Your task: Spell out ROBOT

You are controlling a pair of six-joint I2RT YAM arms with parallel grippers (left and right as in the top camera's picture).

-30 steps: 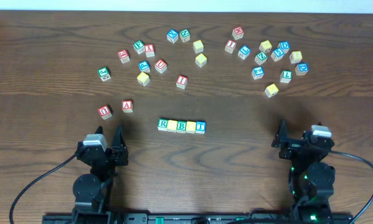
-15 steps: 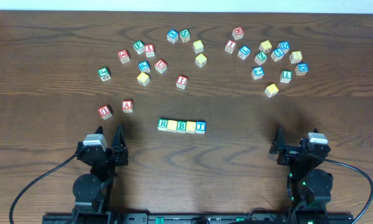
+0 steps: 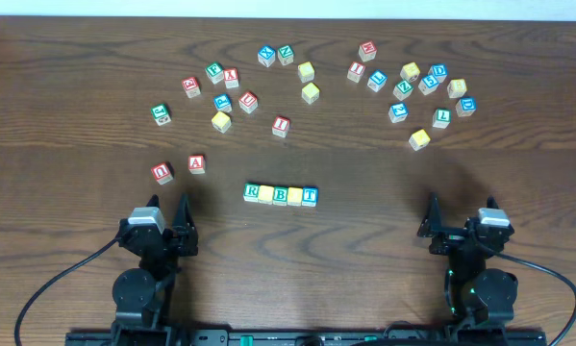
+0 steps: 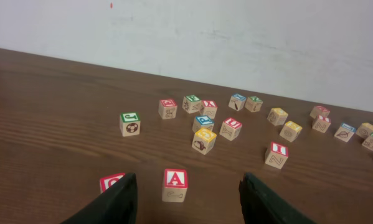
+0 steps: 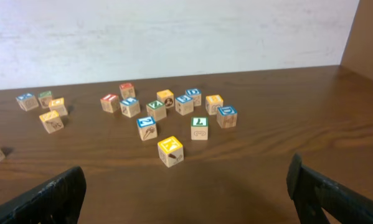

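Left claw (image 4: 187, 183) apart, empty; right claw (image 5: 186, 168) wide apart, empty. ROBOT row (image 3: 281, 195) lower centre on worktop (image 3: 364, 288), O faces seemingly plain yellow.

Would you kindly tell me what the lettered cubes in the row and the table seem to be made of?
The row of cubes looks like pale wood with coloured painted or printed tops; the loose A cube, seen closer, shows bare tan sides with a line drawing. The table looks like dark wood or wood-look laminate: streaky grain shows, but which is unclear.
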